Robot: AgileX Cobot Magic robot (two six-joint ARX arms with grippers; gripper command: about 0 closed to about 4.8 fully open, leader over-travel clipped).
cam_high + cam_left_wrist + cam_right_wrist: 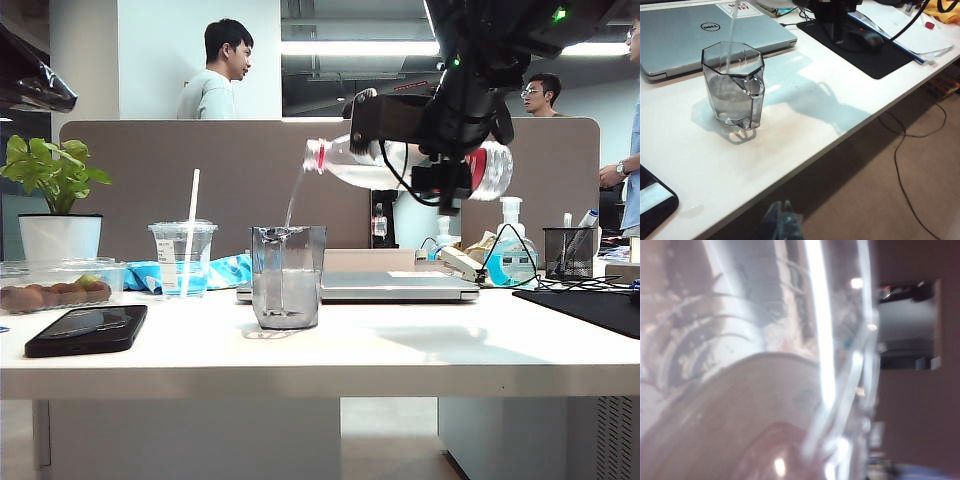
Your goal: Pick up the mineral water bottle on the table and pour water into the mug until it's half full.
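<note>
One thin stream falls from the mineral water bottle (400, 165), tipped nearly level and clamped in the right gripper (440, 150) at two o'clock above the mug (288, 277) on the table (400, 355), while the left gripper (782, 222) hangs blurred off the table's edge, shut and empty.

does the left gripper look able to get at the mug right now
Probably yes. The left gripper hangs off the table's front edge with bare tabletop between it and the mug. But the bottle, held by the right gripper, is pouring from above, so a side approach only.
</note>
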